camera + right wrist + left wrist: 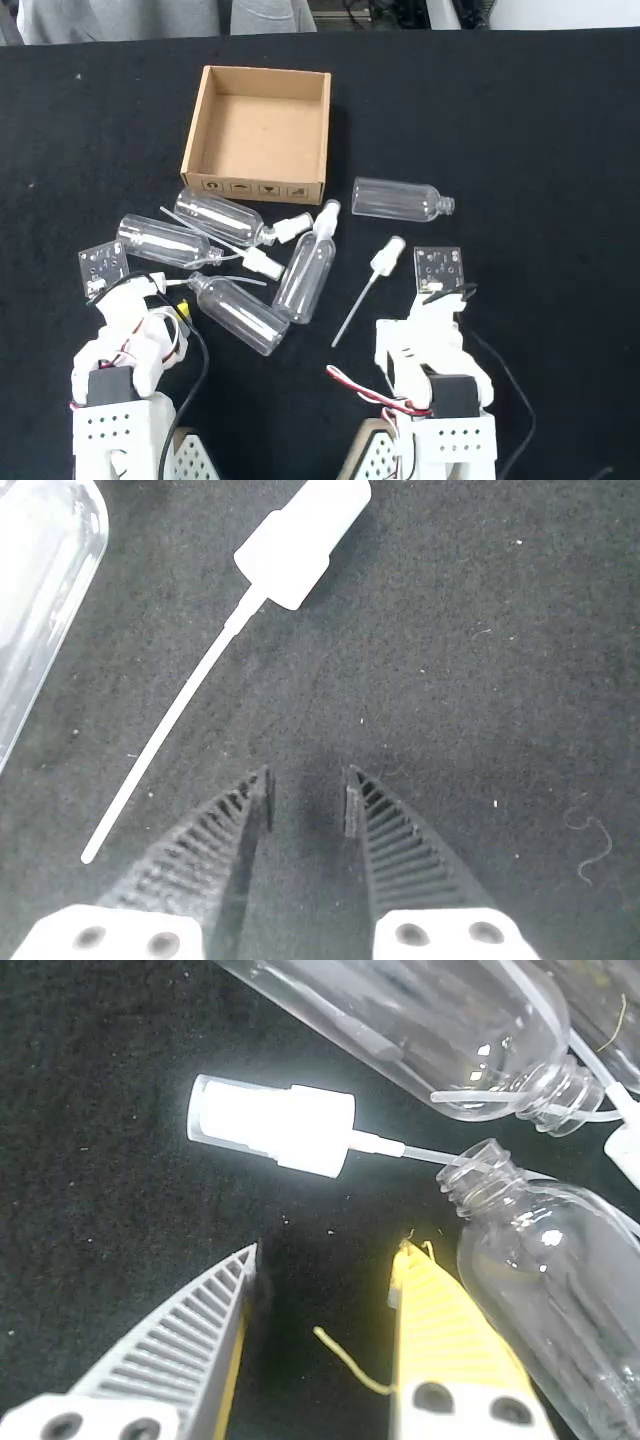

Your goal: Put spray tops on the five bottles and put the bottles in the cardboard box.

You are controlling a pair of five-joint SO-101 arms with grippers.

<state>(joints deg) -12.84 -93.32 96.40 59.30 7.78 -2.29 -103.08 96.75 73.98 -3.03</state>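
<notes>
Spray top (387, 256) lies loose on the counter (540, 120), just left and slightly far of the right gripper (308, 780), whose jaws are mostly shut and empty, with its tube (355, 305) slanting near-left.

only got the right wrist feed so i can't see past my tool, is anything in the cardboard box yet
Observer: No, the cardboard box is empty.
Operator: any uncapped one close to me
Observer: Yes, a clear bottle lies alone with its neck bare. It is a little farther from the arms than the spray top you can see.
Operator: and the other arm
Observer: The left tool is open at the table surface. A second spray top lies just ahead of it, with an uncapped bottle close by.
</notes>
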